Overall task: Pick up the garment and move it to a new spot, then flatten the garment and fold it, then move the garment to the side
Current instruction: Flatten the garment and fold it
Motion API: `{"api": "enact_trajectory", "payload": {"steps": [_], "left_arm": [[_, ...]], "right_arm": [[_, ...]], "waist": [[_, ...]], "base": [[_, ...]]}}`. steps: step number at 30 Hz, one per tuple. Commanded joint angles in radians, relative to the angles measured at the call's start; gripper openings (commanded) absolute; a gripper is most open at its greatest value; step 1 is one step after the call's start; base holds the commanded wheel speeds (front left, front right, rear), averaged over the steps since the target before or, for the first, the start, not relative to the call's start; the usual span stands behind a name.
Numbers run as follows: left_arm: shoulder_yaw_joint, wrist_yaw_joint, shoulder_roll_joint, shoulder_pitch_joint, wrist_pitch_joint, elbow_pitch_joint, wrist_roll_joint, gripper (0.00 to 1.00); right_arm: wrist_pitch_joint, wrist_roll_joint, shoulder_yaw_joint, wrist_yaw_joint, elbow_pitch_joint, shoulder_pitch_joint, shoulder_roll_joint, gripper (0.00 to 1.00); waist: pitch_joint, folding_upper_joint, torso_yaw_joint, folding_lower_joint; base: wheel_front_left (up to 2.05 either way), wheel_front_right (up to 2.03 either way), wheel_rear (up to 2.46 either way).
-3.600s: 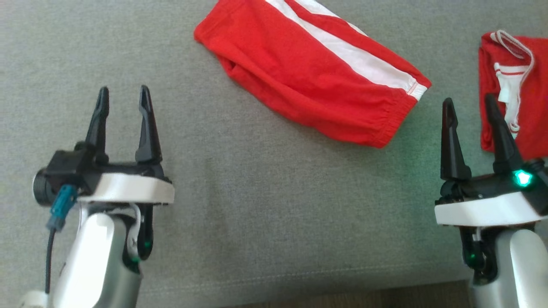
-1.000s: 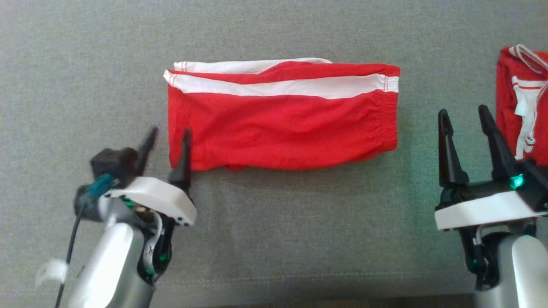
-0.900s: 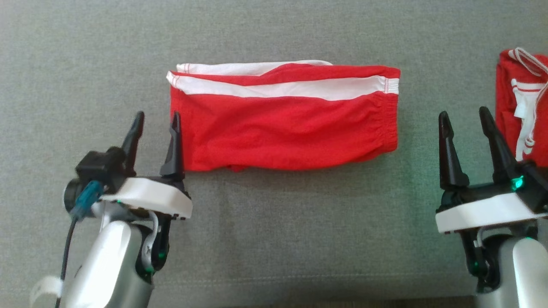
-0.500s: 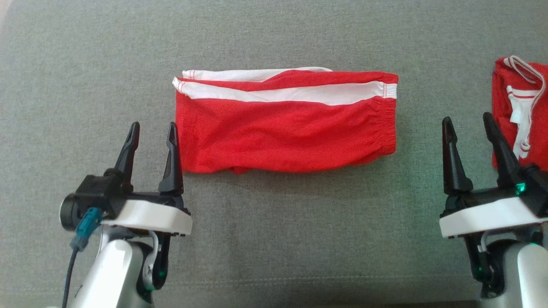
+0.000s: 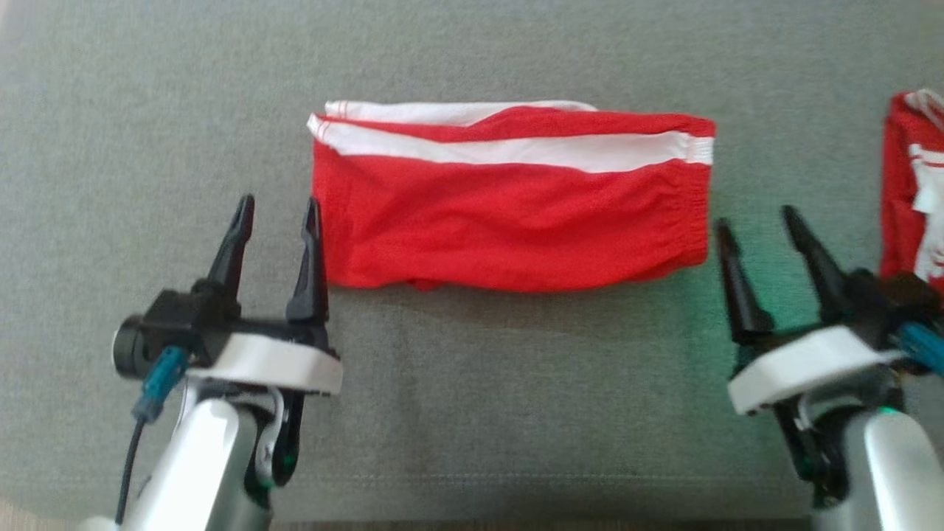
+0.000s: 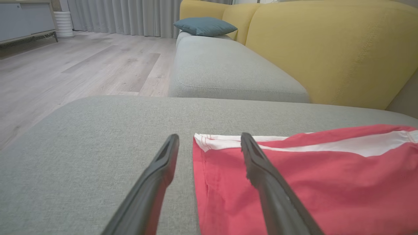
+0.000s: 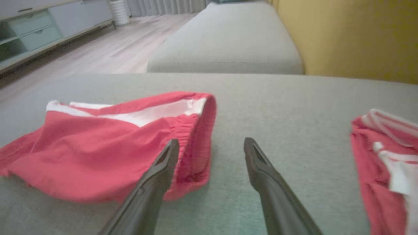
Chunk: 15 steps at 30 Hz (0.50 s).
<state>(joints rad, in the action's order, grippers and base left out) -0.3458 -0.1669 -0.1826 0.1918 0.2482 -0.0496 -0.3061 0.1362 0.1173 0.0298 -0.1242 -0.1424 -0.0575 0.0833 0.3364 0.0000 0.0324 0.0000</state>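
The left gripper [image 5: 279, 200] and the right gripper [image 5: 755, 217] both have two long black pointed fingers [image 5: 230, 251] above a white plate [image 5: 265, 363]. Under this plate the forearm [image 5: 199, 457] is silver-grey. Beside the left arm's plate, a blue connector [image 5: 156, 377] carries a black cable [image 5: 127, 472].

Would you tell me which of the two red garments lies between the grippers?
The red shorts with the white stripe, folded over; the other red garment sits at the far right, beyond the right gripper.

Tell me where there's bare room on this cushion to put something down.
Free: the wide patch left of the folded red shorts, past the left tool; the near strip between both tools; the far strip behind the shorts. Crowded: between shorts and second red garment, where the right tool sits.
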Motion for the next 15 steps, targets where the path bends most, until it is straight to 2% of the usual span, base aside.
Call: {"api": "enact_trajectory", "payload": {"steps": [1, 6, 15], "left_arm": [[0.029, 0.006, -0.007, 0.059, 0.008, 0.037, 0.006, 1.00], [0.026, 0.008, 0.003, 0.081, 0.010, 0.037, 0.015, 1.00], [0.022, 0.020, 0.029, 0.104, 0.013, 0.039, 0.033, 1.00]], "right_arm": [[0.037, 0.018, 0.060, -0.007, -0.011, -0.066, 0.025, 1.00], [0.093, 0.033, 0.089, -0.007, 0.049, -0.125, 0.046, 1.00], [0.159, 0.100, 0.057, -0.007, 0.163, -0.209, 0.080, 1.00]], "waist": [[0.041, 0.0000, 0.029, 0.0000], [0.078, 0.0000, 0.056, 0.0000], [0.124, 0.0000, 0.090, 0.0000]], "base": [[0.00, 0.00, 0.00], [0.00, 0.00, 0.00], [0.00, 0.00, 0.00]]}}
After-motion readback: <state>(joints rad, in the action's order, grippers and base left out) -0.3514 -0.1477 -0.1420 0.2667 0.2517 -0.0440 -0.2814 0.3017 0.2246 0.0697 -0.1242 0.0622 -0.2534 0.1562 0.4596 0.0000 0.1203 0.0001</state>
